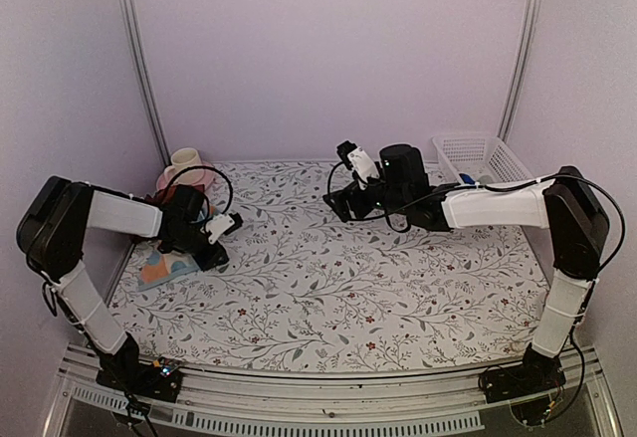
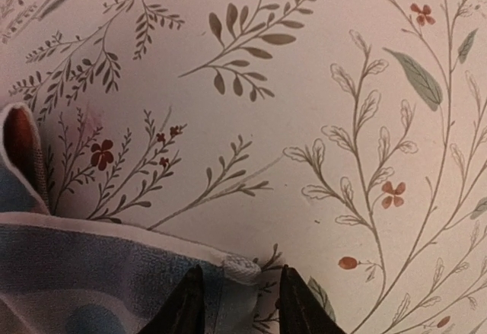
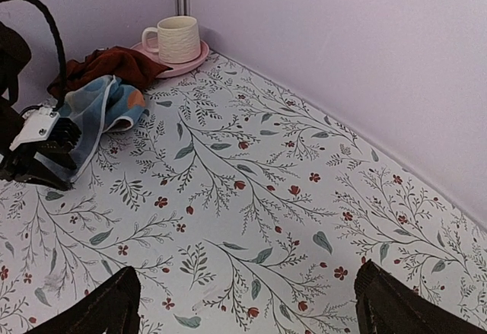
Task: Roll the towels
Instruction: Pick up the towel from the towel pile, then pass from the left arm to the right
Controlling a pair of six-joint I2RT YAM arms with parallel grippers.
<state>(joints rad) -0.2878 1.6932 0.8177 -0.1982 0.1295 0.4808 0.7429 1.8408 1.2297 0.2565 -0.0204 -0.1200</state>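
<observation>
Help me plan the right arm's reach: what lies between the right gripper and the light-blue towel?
Only bare floral table covering separates the right gripper from the light-blue towel, as the right wrist view shows.

Beyond the right gripper [image 3: 247,273] rose a plain lilac back wall [image 1: 328,59], which met matching side walls at two slim metal strips [image 1: 139,59]. The left wall [image 1: 50,79] stood on the outer side of the left gripper [image 1: 231,224]. Under both grippers lay the table covering [image 1: 328,288], white with grey-green sprigs and small red flowers. Behind them, along the near edge, ran a ribbed aluminium rail [image 1: 328,402]. The light was soft and even, and the shadows were faint.
</observation>
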